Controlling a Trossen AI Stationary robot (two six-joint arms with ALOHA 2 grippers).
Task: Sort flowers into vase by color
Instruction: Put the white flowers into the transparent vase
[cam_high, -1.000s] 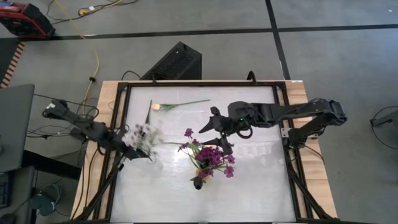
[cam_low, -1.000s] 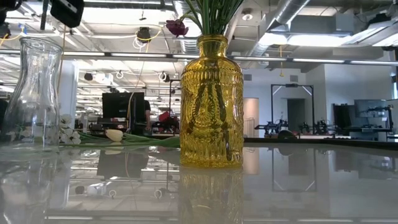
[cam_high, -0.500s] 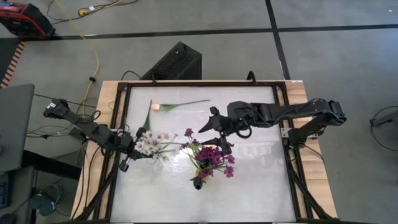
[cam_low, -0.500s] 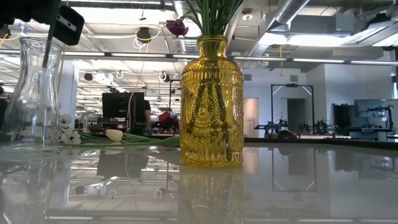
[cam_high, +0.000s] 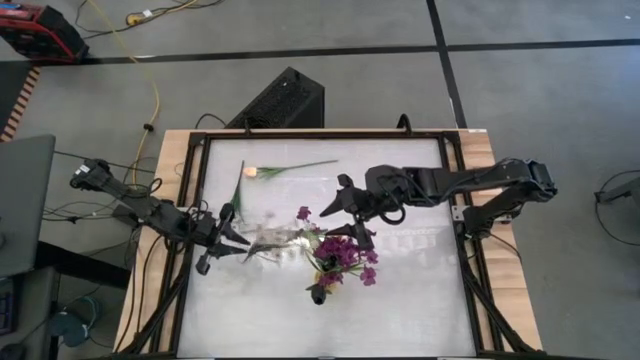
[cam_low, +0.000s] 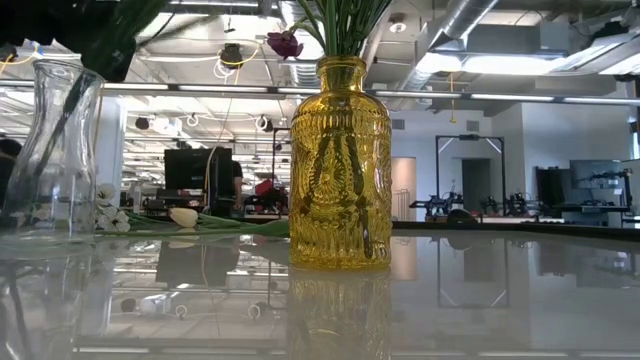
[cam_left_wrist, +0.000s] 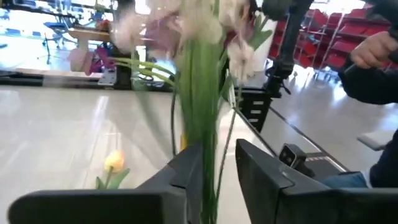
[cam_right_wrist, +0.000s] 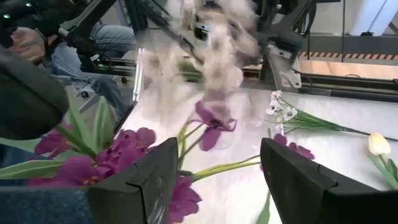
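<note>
So the white spray (cam_high: 268, 238) is sitting in the clear glass vase (cam_low: 52, 150) on the left side of the table, stems down inside it and the blossoms blurry and leaning over toward the yellow vase (cam_low: 340, 165), which holds the purple flowers (cam_high: 345, 252). The left gripper (cam_high: 222, 235) is right at the clear vase; in its wrist view the green stems run between the fingers (cam_left_wrist: 255, 171), which look parted a bit, but I honestly can't tell if they're gripping or have let go. A cream tulip (cam_high: 250, 171) lies on the table's far side, well apart from both vases. The right gripper (cam_high: 350, 215) hangs over the yellow vase, jaws wide and empty. My worry: that spray looks top-heavy, so if the left arm pulls away while stems snag on a finger, it could drag the flowers out or tip the glass vase
</note>
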